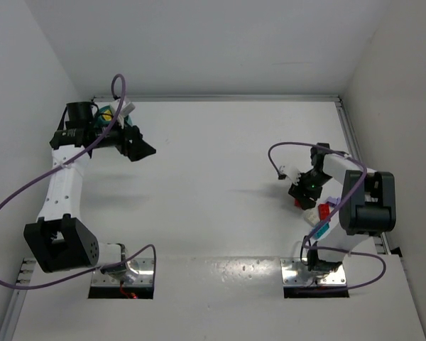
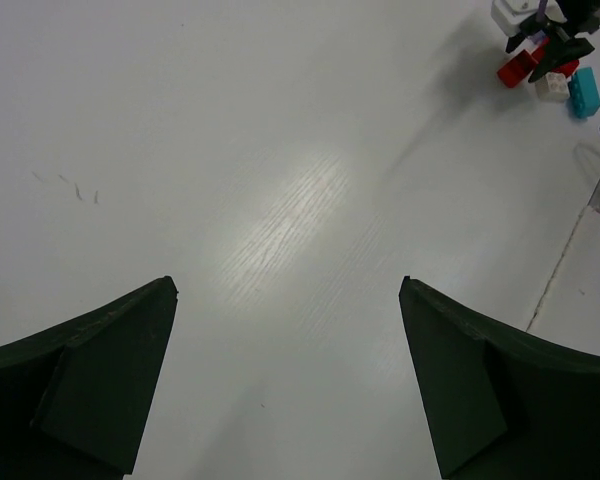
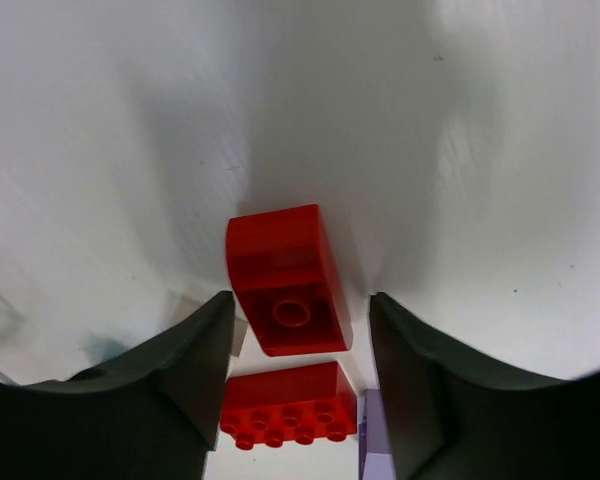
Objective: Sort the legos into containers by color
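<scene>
Watching the right gripper (image 3: 300, 305) hanging low at the near right of the table, jaws standing either side of a red single-stud lego (image 3: 285, 270), a slim gap showing on one side, so not clamping it. Spotting a second red lego (image 3: 288, 400) lying just beside it, a purple lego (image 3: 375, 445) next to that. Finding the left gripper (image 2: 287, 283) spread wide at the far left, holding nothing, with the teal bowl (image 1: 103, 109) peeking out behind its arm.
</scene>
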Controlling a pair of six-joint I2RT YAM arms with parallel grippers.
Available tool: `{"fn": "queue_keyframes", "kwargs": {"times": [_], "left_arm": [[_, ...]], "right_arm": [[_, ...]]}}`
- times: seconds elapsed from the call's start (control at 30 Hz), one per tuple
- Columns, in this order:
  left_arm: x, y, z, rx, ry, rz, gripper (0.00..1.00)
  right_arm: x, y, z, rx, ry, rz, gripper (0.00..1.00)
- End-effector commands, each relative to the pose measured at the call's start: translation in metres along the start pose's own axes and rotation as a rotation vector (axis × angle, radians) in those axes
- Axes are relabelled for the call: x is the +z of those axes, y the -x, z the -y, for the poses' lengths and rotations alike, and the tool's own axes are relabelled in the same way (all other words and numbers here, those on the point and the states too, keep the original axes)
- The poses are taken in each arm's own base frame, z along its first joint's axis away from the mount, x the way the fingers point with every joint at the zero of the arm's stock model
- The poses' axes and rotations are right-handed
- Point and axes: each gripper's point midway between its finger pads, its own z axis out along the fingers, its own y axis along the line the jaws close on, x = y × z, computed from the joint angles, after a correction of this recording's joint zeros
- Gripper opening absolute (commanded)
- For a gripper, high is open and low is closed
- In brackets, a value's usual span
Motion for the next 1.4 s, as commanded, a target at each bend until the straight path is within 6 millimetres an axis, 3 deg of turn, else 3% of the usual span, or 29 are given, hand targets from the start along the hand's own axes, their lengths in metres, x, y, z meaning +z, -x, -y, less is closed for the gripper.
{"fn": "queue_keyframes", "kwargs": {"times": [0.0, 0.17, 0.3, 0.4, 0.6, 0.67, 0.8, 1.0, 1.1, 1.37], "left_arm": [[0.003, 0.014, 0.006, 0.023, -0.019, 0.058, 1.00], [0.002, 0.013, 0.010, 0.013, 0.011, 0.104, 0.99], [0.002, 0.011, 0.010, -0.041, 0.050, 0.141, 0.95], [0.011, -0.005, 0.018, -0.198, 0.006, 0.154, 0.90], [0.041, -0.031, 0.060, -0.438, -0.136, 0.130, 0.87], [0.050, -0.030, 0.071, -0.461, -0.157, 0.119, 0.87], [0.064, -0.028, 0.085, -0.511, -0.195, 0.094, 0.87], [0.088, -0.012, 0.103, -0.619, -0.281, 0.036, 0.87], [0.101, -0.010, 0.114, -0.622, -0.330, 0.005, 0.87], [0.113, -0.008, 0.133, -0.592, -0.366, -0.022, 0.87]], "right_arm": [[0.006, 0.005, 0.016, -0.028, -0.038, 0.041, 0.54], [0.008, -0.003, 0.020, 0.000, -0.051, 0.045, 0.42], [0.005, 0.005, 0.013, 0.000, -0.032, 0.089, 0.25], [-0.026, 0.043, 0.009, 0.034, -0.034, 0.226, 0.17], [-0.100, 0.168, -0.026, 0.102, 0.152, 0.590, 0.10], [-0.109, 0.195, -0.035, 0.092, 0.190, 0.647, 0.09], [-0.127, 0.261, -0.077, -0.006, 0.276, 0.710, 0.09], [-0.136, 0.311, -0.120, -0.151, 0.295, 0.729, 0.09], [-0.132, 0.327, -0.129, -0.175, 0.302, 0.722, 0.09], [-0.115, 0.347, -0.141, -0.198, 0.267, 0.687, 0.09]]}}
